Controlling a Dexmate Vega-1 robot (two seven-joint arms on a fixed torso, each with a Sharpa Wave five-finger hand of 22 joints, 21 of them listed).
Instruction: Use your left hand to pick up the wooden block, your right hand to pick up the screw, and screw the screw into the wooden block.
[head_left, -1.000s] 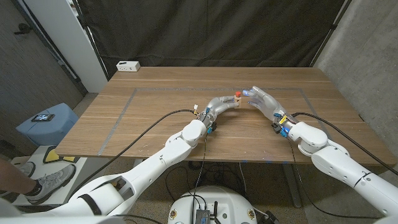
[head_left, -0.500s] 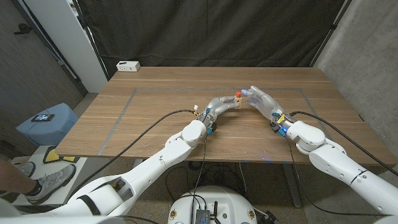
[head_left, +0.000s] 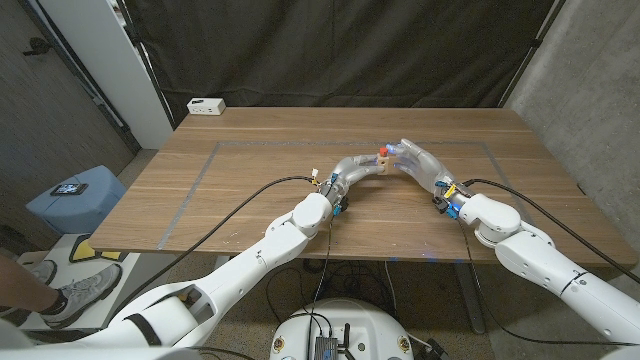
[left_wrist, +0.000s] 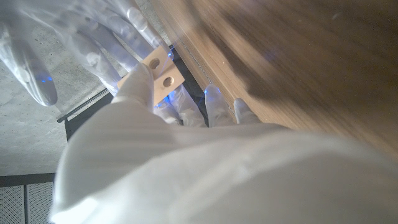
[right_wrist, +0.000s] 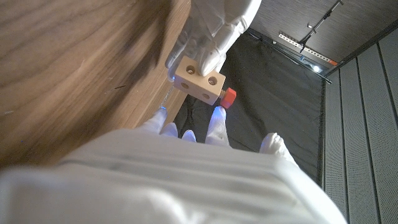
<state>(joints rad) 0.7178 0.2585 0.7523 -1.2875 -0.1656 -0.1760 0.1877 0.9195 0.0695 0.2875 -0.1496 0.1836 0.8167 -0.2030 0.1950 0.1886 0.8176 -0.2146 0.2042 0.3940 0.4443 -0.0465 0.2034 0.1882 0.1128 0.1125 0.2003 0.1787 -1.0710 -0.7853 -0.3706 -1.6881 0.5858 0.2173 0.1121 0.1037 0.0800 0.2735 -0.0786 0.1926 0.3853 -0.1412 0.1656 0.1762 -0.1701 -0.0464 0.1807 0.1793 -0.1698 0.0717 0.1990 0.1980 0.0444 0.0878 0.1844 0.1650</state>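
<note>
The wooden block (right_wrist: 199, 79) is a pale, smooth-sawn cuboid with round holes bored in its faces. It is held above the brown, long-grained wooden tabletop (head_left: 250, 190), near its middle. The left hand (head_left: 358, 166), sheathed in a glossy white glove, holds the block: its fingers (right_wrist: 208, 31) are closed round the block's end, and in the left wrist view two of the block's holes (left_wrist: 160, 70) show past the back of that hand.

The screw (right_wrist: 228, 96) has a squarish red head, matte and blocky. It sits against the top end of the wooden block; its shank cannot be made out. In the head view the red head (head_left: 384, 154) is a small spot just above the block, between the two hands.

The right hand (head_left: 420, 163), in the same shiny white glove, reaches toward the block from the right. Its fingers (right_wrist: 216, 119) point at the red head with their tips close to it, and they do not pinch it.

Well beyond the wooden block, at the tabletop's far left corner, lies a small white rectangular box (head_left: 206, 105). A pale line (head_left: 210, 158) marks a large rectangle on the tabletop around the block
</note>
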